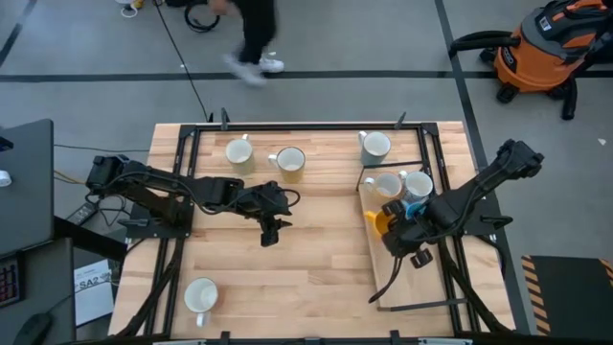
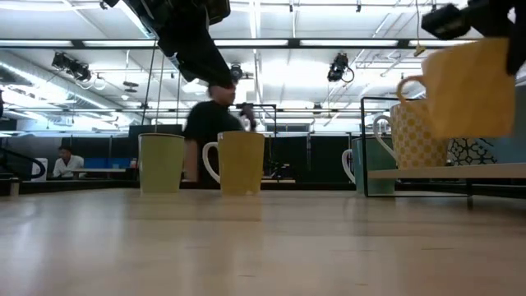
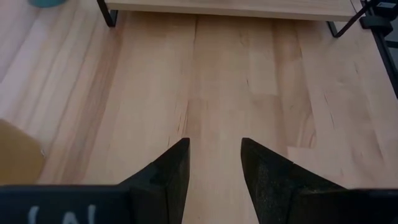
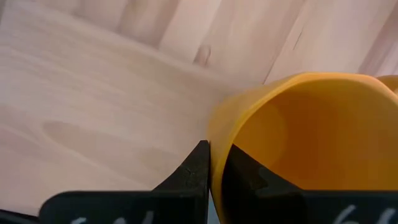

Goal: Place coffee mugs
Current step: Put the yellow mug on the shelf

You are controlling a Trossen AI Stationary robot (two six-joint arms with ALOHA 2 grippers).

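You are carrying yellow-orange mug [image 4: 292, 137] over tray [image 1: 375, 278], right gripper [image 1: 391, 226] fingers pinching its rim. Left gripper [image 3: 214, 163] hovering mid-table, jaws spread, empty. Next, judging: lowering mug onto tray, setting upright.

My bench [image 1: 316, 259] is pale wood planks with a black frame along its edges. Four mugs stand directly on it: two side by side near the far edge, a cream mug [image 1: 238, 154] and a second cream mug [image 1: 289, 162]; a grey-teal mug [image 1: 374, 146] farther along that edge; and a white mug [image 1: 200, 296] alone near the front on my left. On my right lies a raised wooden tray [image 1: 402, 287] carrying more mugs.
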